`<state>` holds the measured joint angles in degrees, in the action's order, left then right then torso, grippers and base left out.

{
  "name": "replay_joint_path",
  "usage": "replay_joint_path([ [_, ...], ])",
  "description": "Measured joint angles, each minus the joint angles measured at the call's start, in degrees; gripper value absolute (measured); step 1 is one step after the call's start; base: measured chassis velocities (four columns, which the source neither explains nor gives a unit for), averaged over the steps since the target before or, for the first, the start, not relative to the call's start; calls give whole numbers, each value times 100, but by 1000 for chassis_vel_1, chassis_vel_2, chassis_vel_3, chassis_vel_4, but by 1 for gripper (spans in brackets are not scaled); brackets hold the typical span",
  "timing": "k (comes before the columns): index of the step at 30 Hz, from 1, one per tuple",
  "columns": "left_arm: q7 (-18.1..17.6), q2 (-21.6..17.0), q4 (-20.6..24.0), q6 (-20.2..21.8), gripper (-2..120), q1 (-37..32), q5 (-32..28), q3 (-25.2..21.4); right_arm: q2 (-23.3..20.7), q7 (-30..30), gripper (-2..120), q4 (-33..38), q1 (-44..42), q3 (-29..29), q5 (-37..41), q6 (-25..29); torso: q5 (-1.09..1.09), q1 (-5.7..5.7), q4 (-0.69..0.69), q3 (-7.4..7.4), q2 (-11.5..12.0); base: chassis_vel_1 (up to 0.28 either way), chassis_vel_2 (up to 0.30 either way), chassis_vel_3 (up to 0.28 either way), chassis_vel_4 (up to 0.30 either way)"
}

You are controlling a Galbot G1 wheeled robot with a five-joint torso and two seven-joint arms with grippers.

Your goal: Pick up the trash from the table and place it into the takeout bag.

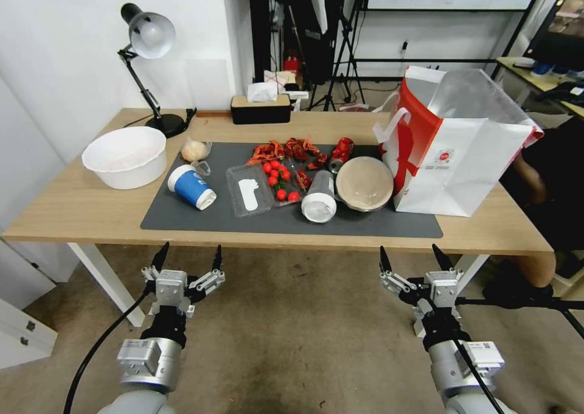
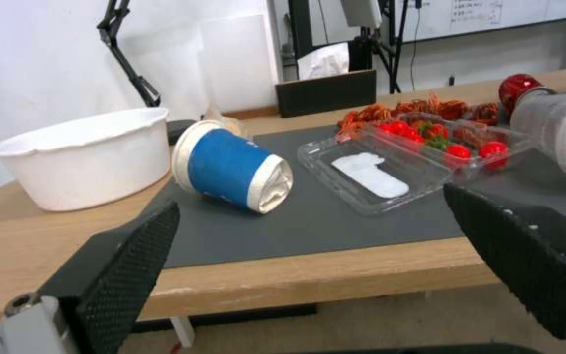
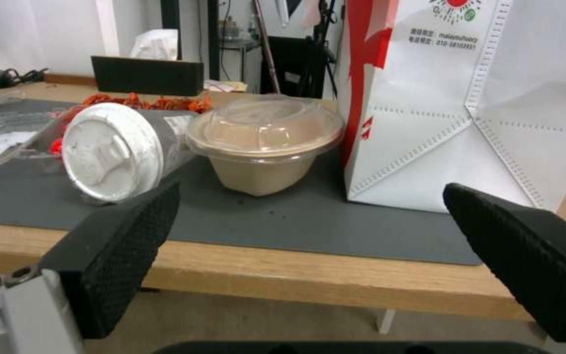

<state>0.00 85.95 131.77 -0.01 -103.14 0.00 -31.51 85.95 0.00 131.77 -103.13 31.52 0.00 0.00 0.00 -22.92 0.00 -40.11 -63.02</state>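
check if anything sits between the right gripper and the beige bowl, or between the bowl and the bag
Nothing visible does. The right gripper is open just in front of the table's front edge, with bare mat ahead of the beige bowl. The grey cup lies beside the bowl, not in front. The takeout bag stands right next to the bowl, top open.

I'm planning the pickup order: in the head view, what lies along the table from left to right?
White tub → blue cup → clear plastic tray → grey cup → beige paper bowl → takeout bag.

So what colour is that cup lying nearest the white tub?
Blue with a white lid, clearest in the left wrist view.
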Motion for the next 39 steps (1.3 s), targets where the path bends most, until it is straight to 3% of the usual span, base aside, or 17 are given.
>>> replay_joint_path([
  [27,0,0,2,48,100,25,-26,-9,-4,13,100,0,42,1,31,-53,0,0,0,0,0,0,0,0,0],
  [29,1,-2,4,173,100,87,-90,-37,-19,62,100,0,142,9,119,-183,0,1,-1,0,0,0,0,0,0],
  [30,-8,-6,19,487,100,252,-259,-114,-29,91,100,5,285,25,165,-241,0,0,3,0,0,0,0,0,0],
  [31,-16,-13,32,759,100,386,-400,-178,-43,128,100,0,363,28,242,-344,-1,-2,-4,-1,0,0,0,0,0],
  [32,-24,-18,46,997,100,504,-524,-231,-80,227,100,-1,556,59,414,-561,-1,-2,-1,0,0,0,0,0,0],
  [34,-31,-21,57,1157,100,584,-608,-272,-103,291,100,-5,675,81,527,-712,0,-2,-1,0,0,0,0,0,0],
  [36,-46,-30,80,1639,100,825,-862,-383,-185,525,100,-20,1116,156,928,-1245,1,-2,1,0,0,0,0,0,0],
  [39,-57,-52,52,1933,100,1080,-1160,-497,-289,748,100,-165,1366,62,1309,-1286,2,-3,0,-1,1,0,0,0,0],
])
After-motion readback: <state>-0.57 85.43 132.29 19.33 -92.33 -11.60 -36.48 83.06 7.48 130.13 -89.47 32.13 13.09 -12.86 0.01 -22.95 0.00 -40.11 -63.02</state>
